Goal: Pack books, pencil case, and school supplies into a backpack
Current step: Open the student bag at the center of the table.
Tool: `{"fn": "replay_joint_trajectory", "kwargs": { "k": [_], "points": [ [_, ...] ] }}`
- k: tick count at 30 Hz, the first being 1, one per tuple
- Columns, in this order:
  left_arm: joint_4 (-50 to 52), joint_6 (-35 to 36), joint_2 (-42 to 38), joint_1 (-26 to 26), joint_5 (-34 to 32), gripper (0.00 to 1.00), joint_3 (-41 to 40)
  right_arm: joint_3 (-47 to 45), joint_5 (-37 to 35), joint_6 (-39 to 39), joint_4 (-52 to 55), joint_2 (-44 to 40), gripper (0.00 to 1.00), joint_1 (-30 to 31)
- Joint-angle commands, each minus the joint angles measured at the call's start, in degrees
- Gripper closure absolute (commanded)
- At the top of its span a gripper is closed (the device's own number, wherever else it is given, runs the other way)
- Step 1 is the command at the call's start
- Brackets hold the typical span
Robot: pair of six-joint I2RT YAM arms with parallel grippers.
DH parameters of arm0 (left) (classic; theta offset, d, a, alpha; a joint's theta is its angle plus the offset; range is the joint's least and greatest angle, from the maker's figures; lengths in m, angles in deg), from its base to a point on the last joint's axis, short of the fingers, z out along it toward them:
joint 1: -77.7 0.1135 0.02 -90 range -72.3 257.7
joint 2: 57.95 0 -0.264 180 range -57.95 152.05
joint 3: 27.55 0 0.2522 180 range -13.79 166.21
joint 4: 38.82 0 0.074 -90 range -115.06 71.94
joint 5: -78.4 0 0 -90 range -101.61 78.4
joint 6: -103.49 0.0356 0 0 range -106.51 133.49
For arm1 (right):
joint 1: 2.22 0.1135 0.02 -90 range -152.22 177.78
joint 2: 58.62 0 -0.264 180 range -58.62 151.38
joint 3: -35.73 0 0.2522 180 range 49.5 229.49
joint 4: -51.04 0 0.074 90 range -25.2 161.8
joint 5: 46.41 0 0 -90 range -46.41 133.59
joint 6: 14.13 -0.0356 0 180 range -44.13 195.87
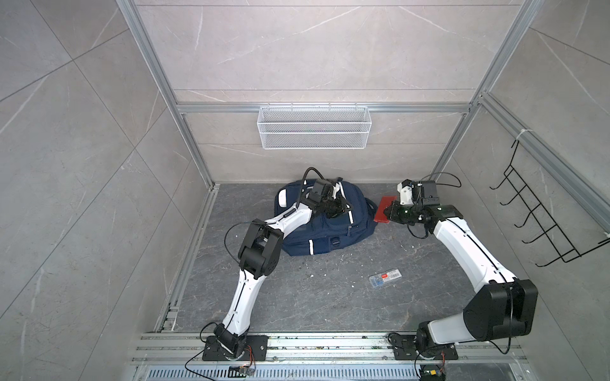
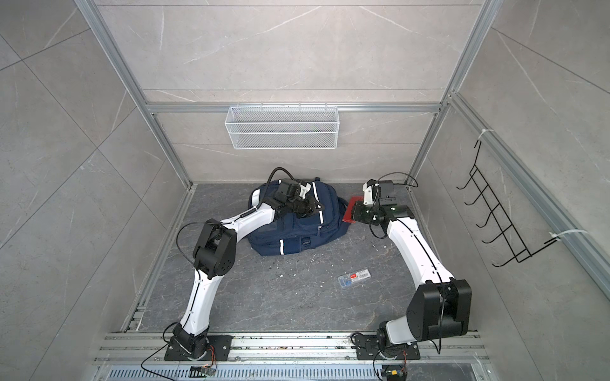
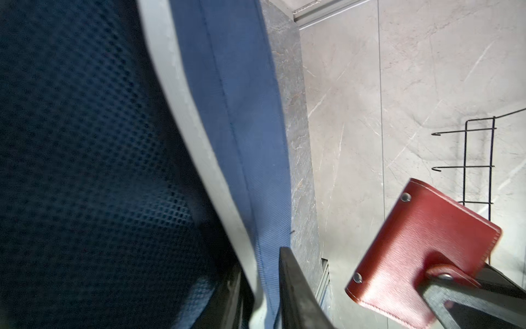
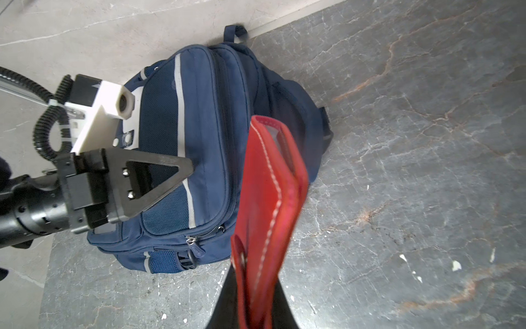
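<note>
One backpack (image 1: 325,239), one red case (image 1: 383,211), one clear box (image 1: 386,278).

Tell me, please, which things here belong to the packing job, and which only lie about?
For the job:
- backpack
- red snap case, held in the right gripper
- small clear plastic box on the floor

Only lying about:
- white wire basket
- black hook rack
- white crumbs

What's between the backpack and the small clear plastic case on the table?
Only bare dark tabletop with a few tiny white specks lies between the backpack and the clear plastic case; both top views show it.
</note>
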Motion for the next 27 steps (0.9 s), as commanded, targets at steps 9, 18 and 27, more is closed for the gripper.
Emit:
{"fn": "replay_joint_trajectory", "kwargs": {
  "k": [9, 18, 27],
  "points": [
    [-6.57, -4.14, 2.24, -0.49, 3.33, 0.72, 3.21, -1.04, 0.67, 0.99, -0.29, -1.28, 1.00, -0.81],
    [-6.18, -5.64, 5.37, -0.46, 2.96, 0.78, 5.82, -1.76, 1.05, 1.27, -0.23, -2.03, 1.00, -1.83],
    [-11.14, -4.48, -1.88, 0.78, 6.16, 1.00, -0.63, -2.48, 7.03, 1.95, -3.09, -3.16, 1.00, -2.13]
  ]
}}
